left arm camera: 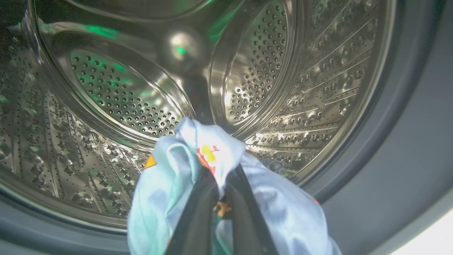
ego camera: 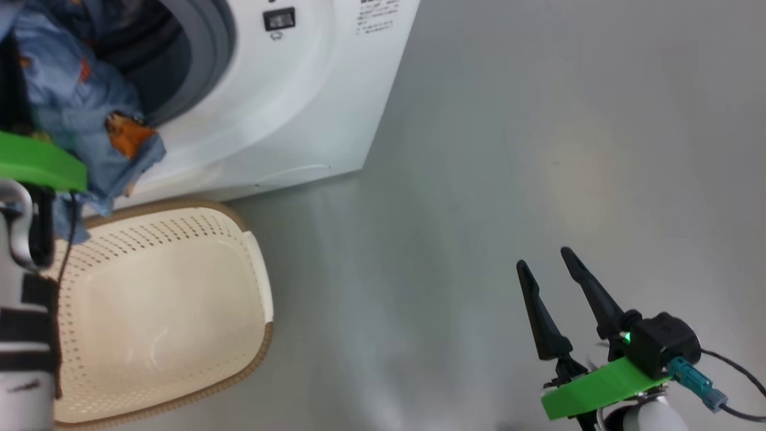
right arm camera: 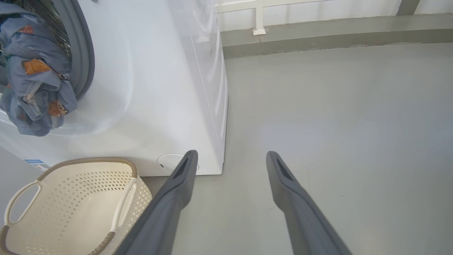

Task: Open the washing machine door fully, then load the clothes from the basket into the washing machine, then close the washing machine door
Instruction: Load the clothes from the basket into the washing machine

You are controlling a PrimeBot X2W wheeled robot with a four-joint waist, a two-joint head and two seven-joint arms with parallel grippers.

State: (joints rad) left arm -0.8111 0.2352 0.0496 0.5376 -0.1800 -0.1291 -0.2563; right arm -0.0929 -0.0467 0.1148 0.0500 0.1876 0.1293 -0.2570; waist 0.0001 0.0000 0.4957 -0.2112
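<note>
We are pinching the clothes in our left tool at the mouth of the washing machine — soft, light, limp, probably best gripped by a bunched fold — our right tool is hanging released

You see smooth grey floor; far side, white wall above a darker grey skirting band.

Small print and blue label on the washing machine are illegible
</note>
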